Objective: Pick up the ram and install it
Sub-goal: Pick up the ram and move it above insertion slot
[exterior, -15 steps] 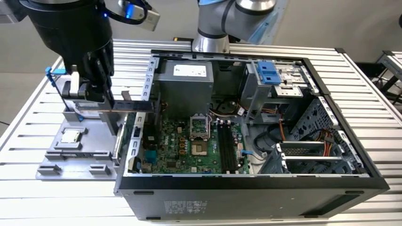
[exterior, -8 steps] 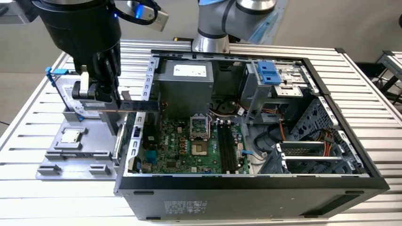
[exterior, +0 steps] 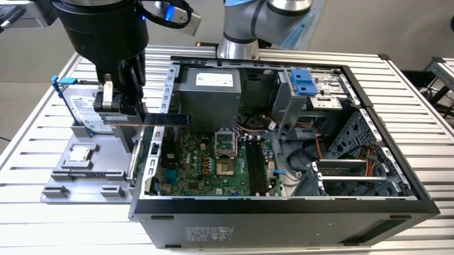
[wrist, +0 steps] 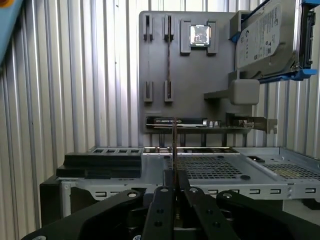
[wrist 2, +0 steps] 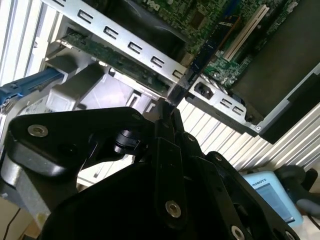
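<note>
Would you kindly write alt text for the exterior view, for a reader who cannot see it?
The tool grips the ram level above the edge of the open computer case, beside a grey parts tray on the slatted table.

Slatted metal table [exterior: 420, 101] bears open computer case [exterior: 284, 215] and grey tray [exterior: 80, 183].

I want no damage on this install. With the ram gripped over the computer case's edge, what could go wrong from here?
1. The gripper holds the ram near one end, with most of the stick jutting out unsupported, so it might tilt or slip.
2. The ram crosses above the case's metal side wall; its free end could clip it.
3. The black memory slots lie close together, so slight misalignment might jam it.
</note>
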`<state>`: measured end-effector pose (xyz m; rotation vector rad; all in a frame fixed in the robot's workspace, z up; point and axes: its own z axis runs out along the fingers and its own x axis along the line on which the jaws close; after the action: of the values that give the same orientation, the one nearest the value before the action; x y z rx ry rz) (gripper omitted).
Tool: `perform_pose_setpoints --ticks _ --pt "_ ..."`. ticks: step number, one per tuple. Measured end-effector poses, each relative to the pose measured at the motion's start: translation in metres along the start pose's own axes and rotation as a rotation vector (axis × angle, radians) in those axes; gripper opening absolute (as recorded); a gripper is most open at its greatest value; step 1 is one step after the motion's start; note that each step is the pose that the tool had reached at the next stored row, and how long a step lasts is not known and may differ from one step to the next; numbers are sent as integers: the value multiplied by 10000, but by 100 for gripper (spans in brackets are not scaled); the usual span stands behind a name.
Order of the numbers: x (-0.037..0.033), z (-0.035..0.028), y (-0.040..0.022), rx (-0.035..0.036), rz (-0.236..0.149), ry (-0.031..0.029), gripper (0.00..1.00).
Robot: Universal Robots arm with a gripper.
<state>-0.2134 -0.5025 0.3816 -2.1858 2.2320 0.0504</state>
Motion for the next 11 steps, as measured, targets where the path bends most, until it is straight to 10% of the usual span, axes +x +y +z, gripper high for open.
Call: perform_pose_setpoints --ticks 11 --pt "-5 -2 -176 0 0 1 0"
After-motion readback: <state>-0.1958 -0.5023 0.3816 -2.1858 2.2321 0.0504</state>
